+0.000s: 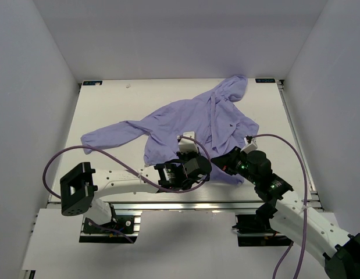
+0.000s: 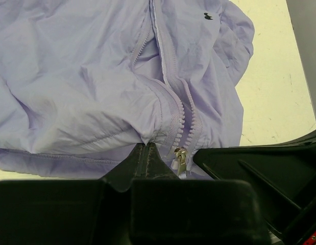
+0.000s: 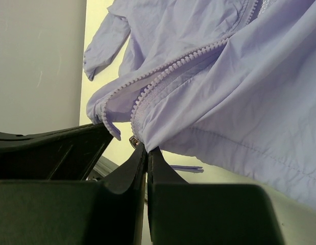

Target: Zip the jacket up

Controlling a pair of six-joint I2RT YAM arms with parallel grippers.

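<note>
The lavender jacket (image 1: 185, 119) lies spread on the table, hood (image 1: 235, 88) at the far right, one sleeve (image 1: 107, 136) stretched left. Its front zipper is parted along most of its length; the teeth (image 2: 179, 120) run down to a metal slider (image 2: 180, 155) at the hem. My left gripper (image 2: 146, 146) is shut on the hem fabric just left of the slider. My right gripper (image 3: 146, 148) is shut on the hem on the other side, with the slider (image 3: 133, 141) peeking beside its fingers. In the top view both grippers, left (image 1: 198, 165) and right (image 1: 221, 161), meet at the jacket's near edge.
The pale tabletop (image 1: 110, 104) ends at white walls on the left, right and back. A metal rail (image 1: 185, 203) runs along the near edge. Purple cables (image 1: 57, 160) loop beside both arms. The right gripper's black body (image 2: 260, 168) crowds the left wrist view.
</note>
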